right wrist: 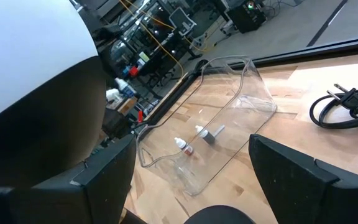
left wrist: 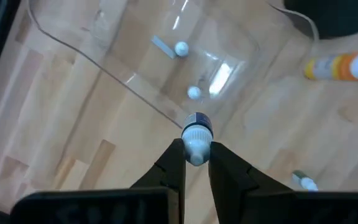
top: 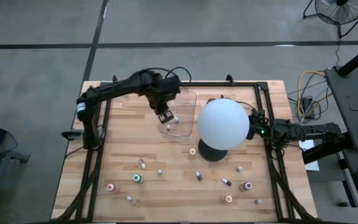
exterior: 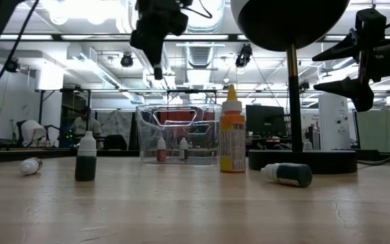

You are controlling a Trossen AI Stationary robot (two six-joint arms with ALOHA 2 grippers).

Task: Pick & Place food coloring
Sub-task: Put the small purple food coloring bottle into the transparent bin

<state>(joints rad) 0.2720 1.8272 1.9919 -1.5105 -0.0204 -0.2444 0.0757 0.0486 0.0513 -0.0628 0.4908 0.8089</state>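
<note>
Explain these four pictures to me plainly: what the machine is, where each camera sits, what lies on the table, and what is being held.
Two dark robot arms work at a wooden table. One camera looks down from above, one sits at tabletop height, and one rides on each wrist. Small food coloring bottles lie scattered near a white globe lamp. The left gripper, above the clear tray, is shut on a white-capped bottle; two bottles already stand inside. The right gripper waits open behind the globe, holding nothing.

Both arms are dark, jointed and matte; the left arm (top: 123, 86), upper left, trails black cables, the right arm (top: 303, 132), at right, shows a small green light
</note>
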